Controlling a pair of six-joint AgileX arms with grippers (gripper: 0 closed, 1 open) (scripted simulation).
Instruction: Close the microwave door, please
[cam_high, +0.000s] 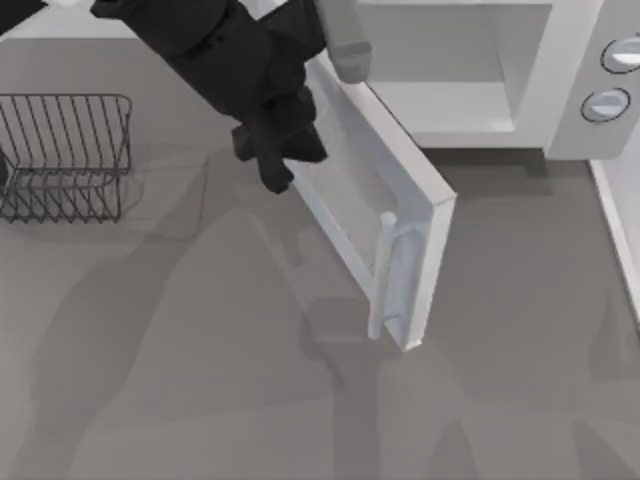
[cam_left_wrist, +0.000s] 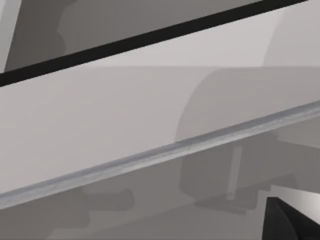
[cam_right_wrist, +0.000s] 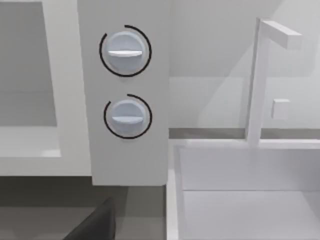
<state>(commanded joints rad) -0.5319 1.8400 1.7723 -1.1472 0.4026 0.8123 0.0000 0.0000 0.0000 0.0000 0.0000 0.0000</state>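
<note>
The white microwave (cam_high: 560, 80) stands at the back right with its pale cavity exposed. The microwave door (cam_high: 385, 180) is swung out at an angle towards the table's middle, and its bar handle (cam_high: 384, 275) is on the free edge. My left gripper (cam_high: 278, 155) is pressed against the door's outer face near the hinge side, to the left of the window. In the left wrist view the door panel (cam_left_wrist: 125, 115) is very close. The right wrist view faces the microwave's two round knobs (cam_right_wrist: 125, 50), and a dark part of my right gripper (cam_right_wrist: 95, 225) shows at the edge.
A dark wire rack (cam_high: 65, 155) stands at the left of the table. A white sink (cam_right_wrist: 240, 190) with a white faucet (cam_right_wrist: 257, 80) sits right of the microwave, and its rim (cam_high: 618, 230) runs along the table's right side.
</note>
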